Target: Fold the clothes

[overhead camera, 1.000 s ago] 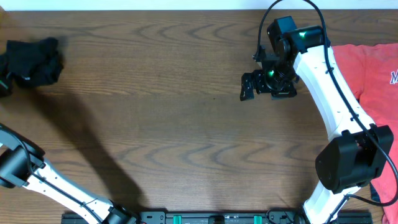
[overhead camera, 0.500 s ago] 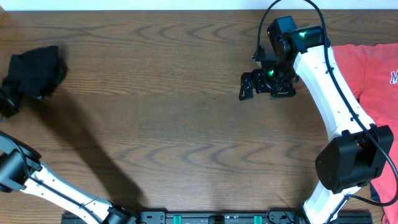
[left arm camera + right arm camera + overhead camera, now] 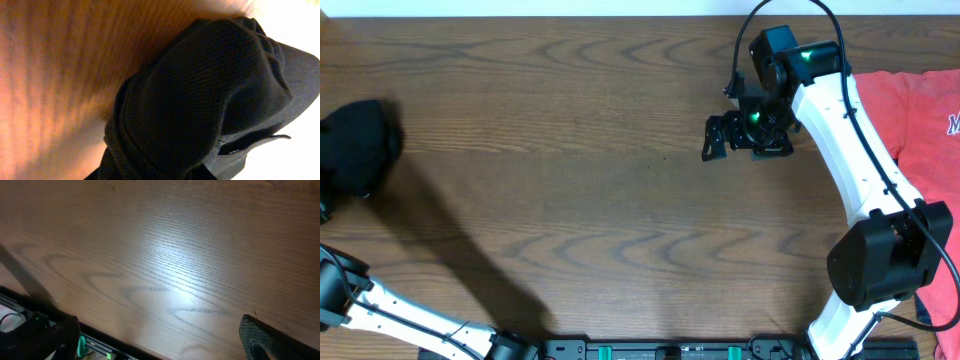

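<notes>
Drags the black garment (image 3: 356,148) further left and a little nearer the base over the last second, leaving it as a tight, rounded lump at the far left edge of the table (image 3: 570,170) (partly cut off by the frame there). Fills the left wrist view with that same knit cloth, bunched and creased and very close up, with a strip of table showing beside it. Hides the left gripper behind the folds, so cannot tell whether pinching the cloth, easing off or already letting go. Keeps the right gripper (image 3: 720,138) where it was, well apart from the garment, hovering over a bare part of the table at upper middle-right, fingers spread wide with nothing between them. Leaves the red T-shirt (image 3: 920,110) alone at the right edge, beside the right arm (image 3: 850,150). Means no real progress on the fold: still a crumpled ball, not laid flat, and now far from the right side's reach. Probably calls next for bringing the bundle back toward the middle and spreading it out before making any crease.
</notes>
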Robot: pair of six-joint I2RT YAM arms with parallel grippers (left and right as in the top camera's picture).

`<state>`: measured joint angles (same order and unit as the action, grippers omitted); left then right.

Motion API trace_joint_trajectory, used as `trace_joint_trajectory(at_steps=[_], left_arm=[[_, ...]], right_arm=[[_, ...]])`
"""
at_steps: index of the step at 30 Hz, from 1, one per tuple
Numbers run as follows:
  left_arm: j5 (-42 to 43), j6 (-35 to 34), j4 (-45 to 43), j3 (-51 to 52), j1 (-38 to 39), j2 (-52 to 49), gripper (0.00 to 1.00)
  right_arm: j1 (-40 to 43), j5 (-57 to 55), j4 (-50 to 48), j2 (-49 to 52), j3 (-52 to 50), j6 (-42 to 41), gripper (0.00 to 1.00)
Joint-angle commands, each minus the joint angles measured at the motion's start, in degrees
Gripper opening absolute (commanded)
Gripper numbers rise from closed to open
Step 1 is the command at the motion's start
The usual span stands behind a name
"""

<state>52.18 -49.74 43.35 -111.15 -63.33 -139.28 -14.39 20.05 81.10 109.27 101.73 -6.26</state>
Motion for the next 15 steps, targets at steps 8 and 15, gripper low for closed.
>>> trace_joint_trajectory(at_steps=[8, 15], left_arm=[[-2.3, 1.7, 1.4, -0.6, 0.7, 1.7, 0.96], [-9.0, 2.1, 8.6, -0.6, 0.7, 8.0, 0.98]], right_arm=[[-1.3, 1.2, -0.3, -0.6, 1.0, 0.8, 0.99], [-1.4, 1.2, -0.8, -0.6, 1.0, 0.8, 0.99]])
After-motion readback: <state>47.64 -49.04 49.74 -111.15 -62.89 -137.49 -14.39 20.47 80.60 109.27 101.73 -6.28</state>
